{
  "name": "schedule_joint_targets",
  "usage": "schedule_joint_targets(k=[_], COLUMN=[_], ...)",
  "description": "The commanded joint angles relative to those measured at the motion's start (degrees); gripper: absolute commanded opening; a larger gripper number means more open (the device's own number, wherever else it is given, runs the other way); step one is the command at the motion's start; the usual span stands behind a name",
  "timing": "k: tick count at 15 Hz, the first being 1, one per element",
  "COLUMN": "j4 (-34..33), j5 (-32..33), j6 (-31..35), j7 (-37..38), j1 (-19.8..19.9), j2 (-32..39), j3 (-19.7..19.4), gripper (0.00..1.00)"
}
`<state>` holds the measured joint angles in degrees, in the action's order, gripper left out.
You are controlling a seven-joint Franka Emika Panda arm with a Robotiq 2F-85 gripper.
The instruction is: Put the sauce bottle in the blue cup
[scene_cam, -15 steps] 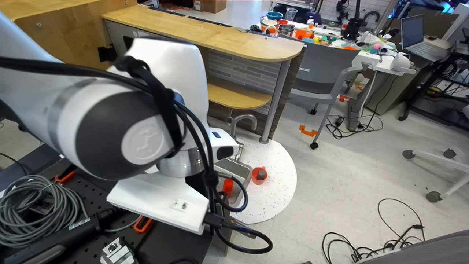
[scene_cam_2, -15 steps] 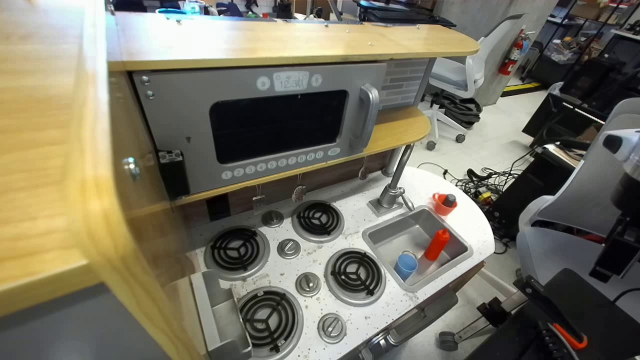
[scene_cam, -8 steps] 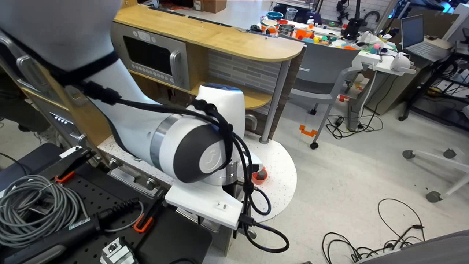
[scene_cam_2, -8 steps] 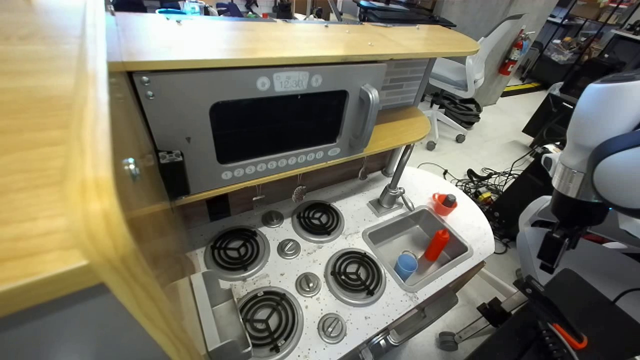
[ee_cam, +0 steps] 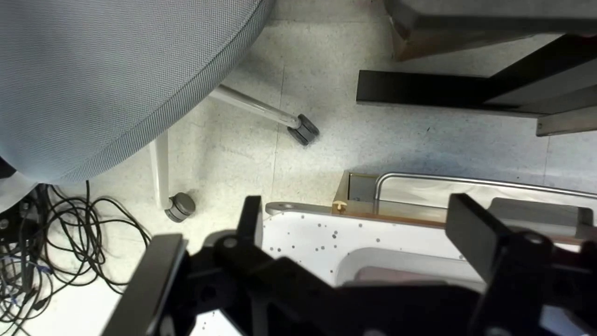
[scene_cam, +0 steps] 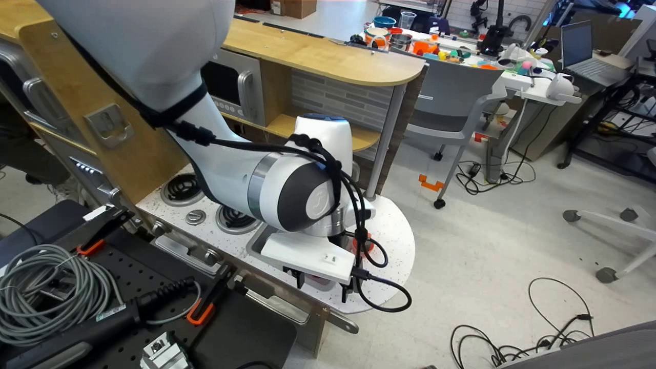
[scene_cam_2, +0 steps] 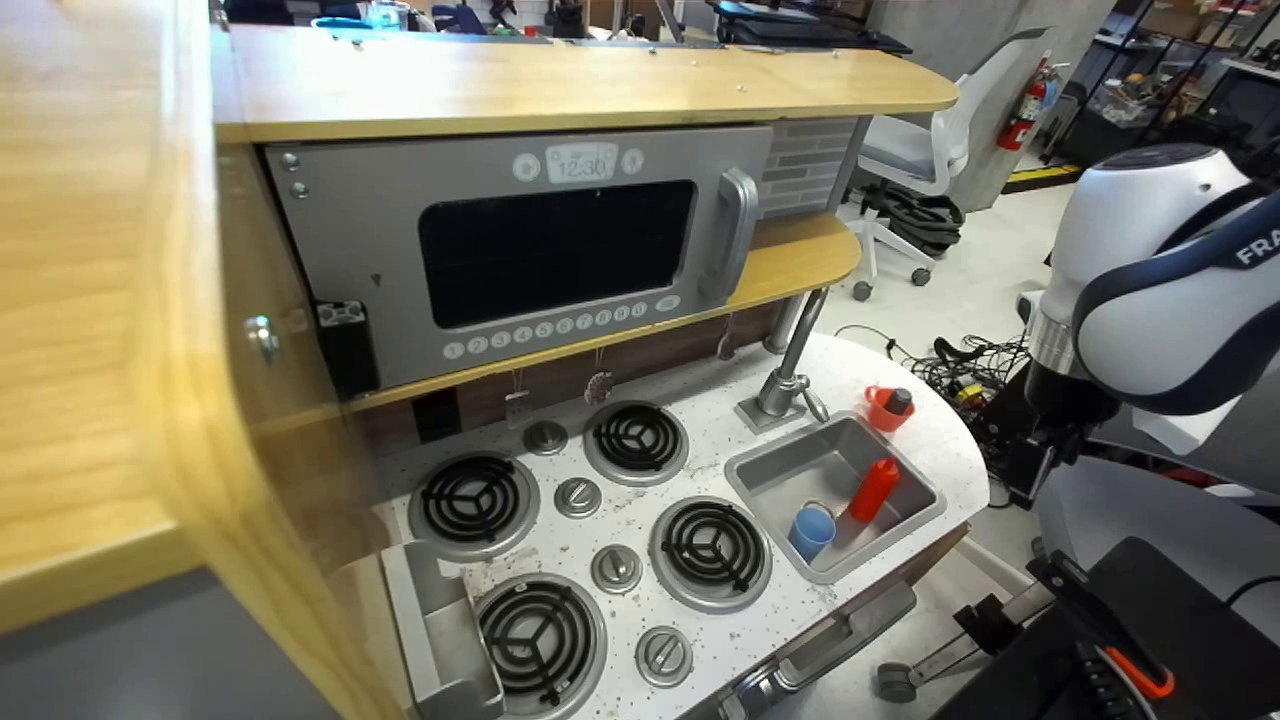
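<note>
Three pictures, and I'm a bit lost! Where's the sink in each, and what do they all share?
In an exterior view, the sink is below the middle, mostly hidden behind the arm.
In an exterior view, the sink is at lower right, holding the sauce bottle and blue cup.
In the wrist view, the sink is low and right of the middle, only partly showing.
Shared landmark: the speckled white counter around it.
</note>
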<state>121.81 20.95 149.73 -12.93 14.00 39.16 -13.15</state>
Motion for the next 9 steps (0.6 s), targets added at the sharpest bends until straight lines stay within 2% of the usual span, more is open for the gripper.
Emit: schedule_joint_targets(k=[1, 4, 9], j4=[-4.75, -7.72, -11.28], j5=[-2.2, -4.42, -4.03], j6=[0.45, 0.04, 1.85], j7=[0.18, -0.52, 0.46], j1=[0.09, 0.62, -1.02], j2=[3.75, 6.02, 9.88], j3=[1.38, 3.19, 3.46], gripper=[1.0, 1.0, 1.0])
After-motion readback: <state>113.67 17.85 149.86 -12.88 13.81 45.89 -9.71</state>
